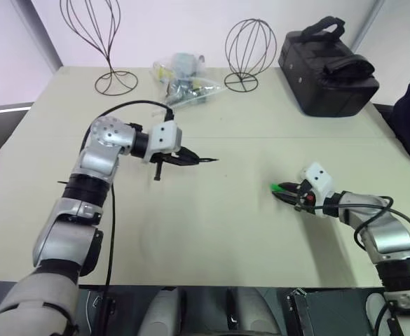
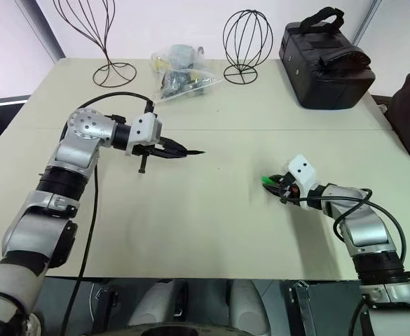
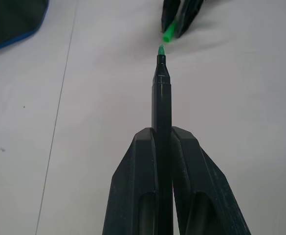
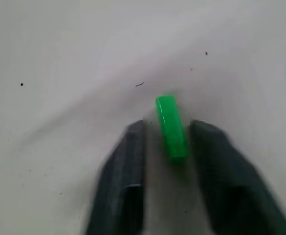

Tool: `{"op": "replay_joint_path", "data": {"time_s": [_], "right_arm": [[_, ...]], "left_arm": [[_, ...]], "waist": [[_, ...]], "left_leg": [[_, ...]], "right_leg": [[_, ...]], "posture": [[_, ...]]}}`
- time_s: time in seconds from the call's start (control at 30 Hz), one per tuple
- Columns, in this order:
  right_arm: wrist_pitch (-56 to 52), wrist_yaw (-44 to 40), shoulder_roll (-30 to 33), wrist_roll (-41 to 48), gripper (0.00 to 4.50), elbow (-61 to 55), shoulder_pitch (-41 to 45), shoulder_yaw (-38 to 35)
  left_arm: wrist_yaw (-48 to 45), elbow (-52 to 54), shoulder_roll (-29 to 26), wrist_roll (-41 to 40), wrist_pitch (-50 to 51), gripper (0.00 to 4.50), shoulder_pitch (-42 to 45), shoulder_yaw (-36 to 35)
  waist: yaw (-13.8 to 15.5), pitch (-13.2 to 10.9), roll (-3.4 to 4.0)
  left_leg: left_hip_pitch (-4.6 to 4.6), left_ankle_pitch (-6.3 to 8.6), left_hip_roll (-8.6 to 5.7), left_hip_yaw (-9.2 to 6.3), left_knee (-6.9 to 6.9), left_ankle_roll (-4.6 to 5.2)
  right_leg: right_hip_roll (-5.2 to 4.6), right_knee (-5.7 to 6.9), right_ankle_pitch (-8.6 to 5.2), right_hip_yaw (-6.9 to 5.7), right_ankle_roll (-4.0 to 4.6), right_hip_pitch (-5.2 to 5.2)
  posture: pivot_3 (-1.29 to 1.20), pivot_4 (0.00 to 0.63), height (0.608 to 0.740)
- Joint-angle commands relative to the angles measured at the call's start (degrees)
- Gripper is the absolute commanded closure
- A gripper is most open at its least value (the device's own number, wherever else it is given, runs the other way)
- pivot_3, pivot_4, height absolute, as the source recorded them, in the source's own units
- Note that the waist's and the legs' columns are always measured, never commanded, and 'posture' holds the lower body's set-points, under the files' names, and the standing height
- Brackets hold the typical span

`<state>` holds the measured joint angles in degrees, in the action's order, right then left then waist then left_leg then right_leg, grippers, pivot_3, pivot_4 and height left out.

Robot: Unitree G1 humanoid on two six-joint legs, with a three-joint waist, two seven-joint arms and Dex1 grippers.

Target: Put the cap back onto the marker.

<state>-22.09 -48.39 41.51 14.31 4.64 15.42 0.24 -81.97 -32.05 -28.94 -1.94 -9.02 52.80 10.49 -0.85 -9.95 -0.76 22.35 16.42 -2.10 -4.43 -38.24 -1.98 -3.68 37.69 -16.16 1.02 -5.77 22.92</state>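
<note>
- The marker (image 3: 161,105) is clamped between the closed fingers of the left gripper (image 1: 171,158), held above the middle of the table (image 2: 212,231), tip pointing toward the table's right edge.
- The cap (image 4: 171,126) lies on the table right of the middle, between the fingers of the right gripper (image 2: 283,189). The wrist view shows a gap on one side, so a firm hold cannot be confirmed; the fingers appear to be closing on it.
- Handling judgement: the cap looks light, rigid, smooth plastic, likely to squirt out if pinched off-centre. Grip across its middle, open end left free.
- The marker looks stiff and light; the hold on its rear barrel leaves the tip exposed for capping.
</note>
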Motion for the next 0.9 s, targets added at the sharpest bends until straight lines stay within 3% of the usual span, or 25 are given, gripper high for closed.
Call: {"op": "replay_joint_path", "data": {"time_s": [0.03,0.23,0.53,0.9], "right_arm": [[0.5,0.0,-0.3,-1.1,4.44,1.1,0.3,0.1],[0.0,0.7,0.1,-2.4,4.44,-2.8,-2.0,0.5],[-3.9,4.7,8.7,-14.3,4.44,-25.9,-5.5,3.8],[-15.3,2.9,10.1,-15.5,4.44,-39.3,1.0,6.6]], "left_arm": [[-0.7,2.4,-1.0,-1.7,0.6,4.5,0.0,-0.3],[-4.5,0.2,-0.7,-2.4,0.5,4.5,0.8,0.5],[-6.8,-9.3,3.8,-1.3,-6.9,4.5,6.1,2.7],[-4.9,-13.5,7.3,1.2,-15.9,4.5,8.0,4.7]], "waist": [[0.0,0.0,0.0],[0.0,0.0,0.0],[0.2,0.0,0.04],[0.1,0.0,0.02]], "left_leg": [[0.0,0.0,0.01,0.0,0.0,0.0],[-0.01,0.0,0.0,0.0,0.0,0.0],[0.06,0.0,-0.05,0.02,-0.03,0.0],[0.1,-0.01,-0.03,0.03,-0.02,-0.01]], "right_leg": [[0.0,0.0,0.0,0.0,0.0,0.0],[0.0,0.02,0.0,0.0,0.0,0.0],[-0.04,0.04,0.0,0.0,0.0,0.08],[0.02,0.1,-0.01,0.04,0.0,0.18]], "posture": [[0.0,0.15,0.74],[0.0,0.15,0.74],[0.0,0.15,0.74],[0.0,0.15,0.74]]}}
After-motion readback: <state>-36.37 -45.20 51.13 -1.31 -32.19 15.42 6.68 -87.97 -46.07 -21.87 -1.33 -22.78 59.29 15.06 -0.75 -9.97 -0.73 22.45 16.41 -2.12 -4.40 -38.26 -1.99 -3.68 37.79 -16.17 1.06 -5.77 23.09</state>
